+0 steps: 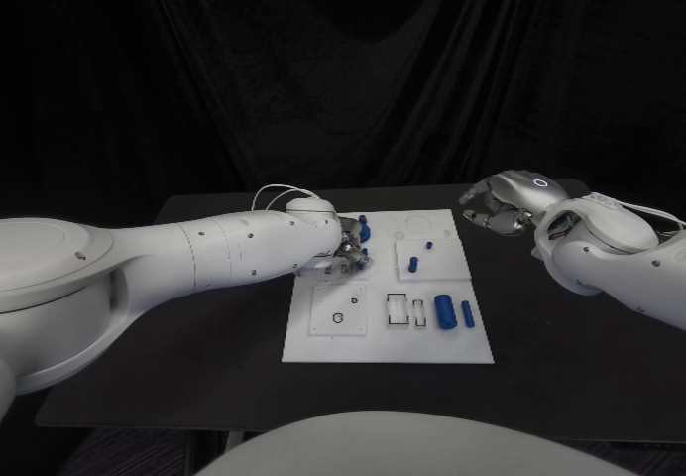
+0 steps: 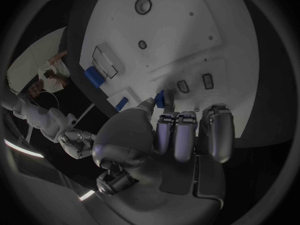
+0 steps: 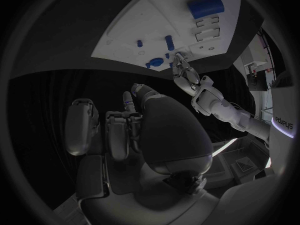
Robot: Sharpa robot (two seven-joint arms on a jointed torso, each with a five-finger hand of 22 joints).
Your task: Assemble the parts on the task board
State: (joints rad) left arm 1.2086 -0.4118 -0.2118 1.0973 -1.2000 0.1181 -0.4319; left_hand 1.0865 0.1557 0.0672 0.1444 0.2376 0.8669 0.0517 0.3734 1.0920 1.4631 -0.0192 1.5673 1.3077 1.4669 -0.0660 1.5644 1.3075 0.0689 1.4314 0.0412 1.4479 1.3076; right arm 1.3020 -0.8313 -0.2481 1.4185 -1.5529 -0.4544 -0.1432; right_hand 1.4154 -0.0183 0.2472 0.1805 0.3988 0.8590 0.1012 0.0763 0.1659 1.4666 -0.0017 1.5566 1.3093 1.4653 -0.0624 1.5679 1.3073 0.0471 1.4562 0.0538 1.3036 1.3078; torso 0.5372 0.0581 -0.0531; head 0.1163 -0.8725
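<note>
The left hand [image 1: 339, 256] sits over the near-left part of the white rectangular task board [image 1: 329, 342], thumb and fingers pinching a small blue part [image 2: 160, 99]; the left wrist view shows that pinch, which the head view hides. The right hand [image 1: 494, 210] hangs above the black tabletop [image 1: 572, 357] beyond the board's far right corner, fingers curled in on nothing. Short blue pegs [image 1: 413, 264] and a larger blue cylinder [image 1: 445, 309] rest on the board.
</note>
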